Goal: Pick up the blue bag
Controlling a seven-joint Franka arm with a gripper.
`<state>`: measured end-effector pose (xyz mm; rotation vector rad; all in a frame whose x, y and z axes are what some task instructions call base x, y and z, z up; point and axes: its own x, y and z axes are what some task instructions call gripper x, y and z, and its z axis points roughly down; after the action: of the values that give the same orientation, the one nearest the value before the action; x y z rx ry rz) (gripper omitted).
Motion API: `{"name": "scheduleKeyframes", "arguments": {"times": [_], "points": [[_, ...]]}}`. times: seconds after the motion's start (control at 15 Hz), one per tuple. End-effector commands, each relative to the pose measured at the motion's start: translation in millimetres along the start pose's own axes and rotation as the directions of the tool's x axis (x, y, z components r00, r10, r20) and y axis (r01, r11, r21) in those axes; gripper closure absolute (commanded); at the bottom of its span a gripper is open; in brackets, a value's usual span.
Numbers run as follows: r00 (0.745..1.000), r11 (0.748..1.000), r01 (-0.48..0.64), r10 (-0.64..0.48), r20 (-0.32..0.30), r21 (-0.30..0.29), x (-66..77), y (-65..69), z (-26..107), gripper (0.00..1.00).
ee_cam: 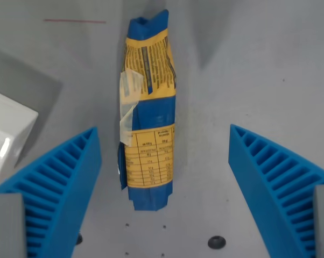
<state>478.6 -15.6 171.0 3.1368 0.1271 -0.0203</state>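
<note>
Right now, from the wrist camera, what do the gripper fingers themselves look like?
The gripper has two bright blue fingers, wedge-shaped and tapering to points, with rows of ribbed slots running across their inner structure, like flexible fin-style fingers. Each sits in a plain grey mount at the bottom corners of the wrist view. No cables or markings show on them.

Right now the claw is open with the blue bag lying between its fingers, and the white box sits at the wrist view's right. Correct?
Not quite. The white box sits at the wrist view's left, not its right. The rest holds: the claw is open, and the blue bag lies between its fingers, touching neither.
</note>
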Motion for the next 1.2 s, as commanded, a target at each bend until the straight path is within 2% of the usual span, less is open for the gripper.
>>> {"name": "scheduleKeyframes", "arguments": {"times": [0.07, 0.6, 0.67, 1.2], "points": [[0.993, 0.999, -0.013, 0.017, -0.119, 0.034, -7.4, 2.3, 17.0, 0.00], [0.994, 0.999, -0.008, 0.013, -0.111, 0.040, -4.2, -0.6, 52.6, 0.00], [0.994, 0.999, -0.008, 0.012, -0.110, 0.040, -4.1, -0.9, 57.6, 1.00], [0.994, 0.999, -0.008, 0.012, -0.110, 0.040, -4.1, -0.9, 57.6, 1.00]]}}
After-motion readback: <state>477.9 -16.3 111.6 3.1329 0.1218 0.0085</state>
